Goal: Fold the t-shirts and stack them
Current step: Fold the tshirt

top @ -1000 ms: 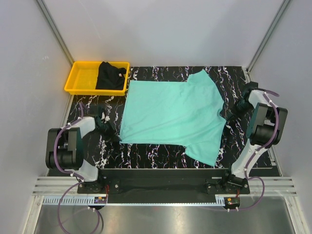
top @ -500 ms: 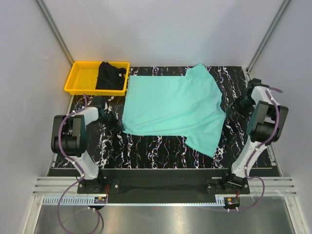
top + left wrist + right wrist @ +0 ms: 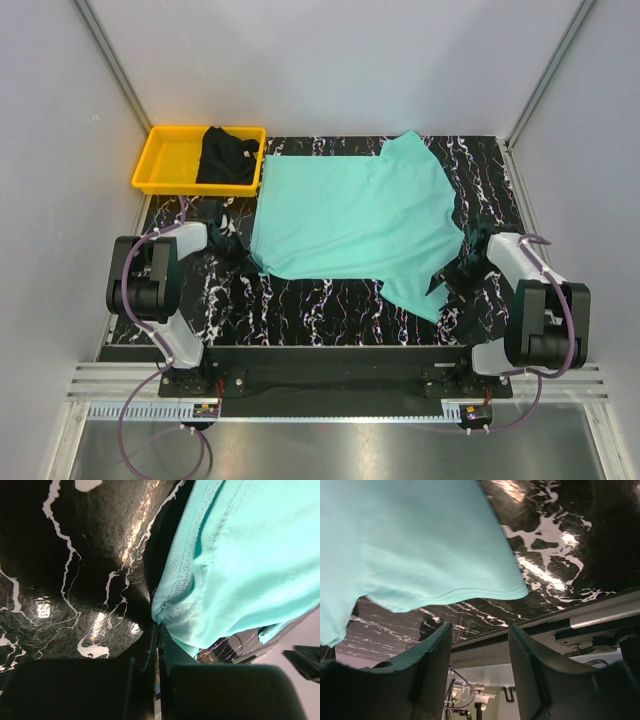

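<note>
The teal t-shirt [image 3: 350,215] lies spread flat on the black marbled table [image 3: 300,310]. My left gripper [image 3: 240,255] is at its near left corner, jaws shut with the shirt's hem [image 3: 175,615] pinched at the tips of the left gripper [image 3: 157,626]. My right gripper [image 3: 448,278] is open and empty, low over the table beside the near right sleeve; in the right wrist view the sleeve's hem [image 3: 445,597] lies just beyond the fingertips of the right gripper [image 3: 479,627]. The black t-shirt [image 3: 225,158] lies crumpled in the yellow tray.
The yellow tray [image 3: 165,160] stands at the far left corner of the table. White walls close in the back and both sides. The table's metal front rail [image 3: 600,617] shows past the right fingers.
The teal shirt slid away from the near edge, drawn by my left gripper, then stopped. My right arm swung from the far right edge in to the near right sleeve.
</note>
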### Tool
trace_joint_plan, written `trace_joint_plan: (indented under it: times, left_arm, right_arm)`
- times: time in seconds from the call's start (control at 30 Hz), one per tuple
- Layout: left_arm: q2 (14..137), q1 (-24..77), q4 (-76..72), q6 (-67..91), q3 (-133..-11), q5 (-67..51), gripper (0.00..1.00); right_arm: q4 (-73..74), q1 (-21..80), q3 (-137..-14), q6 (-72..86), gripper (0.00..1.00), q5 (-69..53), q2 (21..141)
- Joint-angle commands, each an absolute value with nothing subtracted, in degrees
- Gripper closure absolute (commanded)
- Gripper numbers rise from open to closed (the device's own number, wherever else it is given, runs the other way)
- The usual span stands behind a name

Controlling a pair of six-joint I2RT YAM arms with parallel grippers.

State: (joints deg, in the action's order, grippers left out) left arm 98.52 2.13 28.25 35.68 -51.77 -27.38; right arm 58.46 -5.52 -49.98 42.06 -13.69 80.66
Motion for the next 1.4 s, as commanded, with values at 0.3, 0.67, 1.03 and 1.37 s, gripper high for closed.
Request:
trace_joint_plan:
  times: [0.3,0.67,1.03,1.37]
  left_arm:
    - [97.6,2.1,27.5,35.9,-53.1,-29.6,1.00]
    - [96.6,1.9,27.6,35.9,-52.6,-29.2,1.00]
    - [96.1,1.8,27.6,36.0,-52.1,-29.4,1.00]
    - [94.7,1.1,27.8,35.4,-51.2,-30.1,1.00]
  right_arm:
    - [51.2,-4.7,-39.6,51.3,0.53,-7.3,80.5]
    - [50.4,-4.6,-40.8,55.2,0.50,1.1,80.8]
    - [46.8,-3.4,-39.7,64.6,0.53,3.8,78.1]
    - [42.3,-3.2,-37.0,67.7,0.89,5.8,75.9]
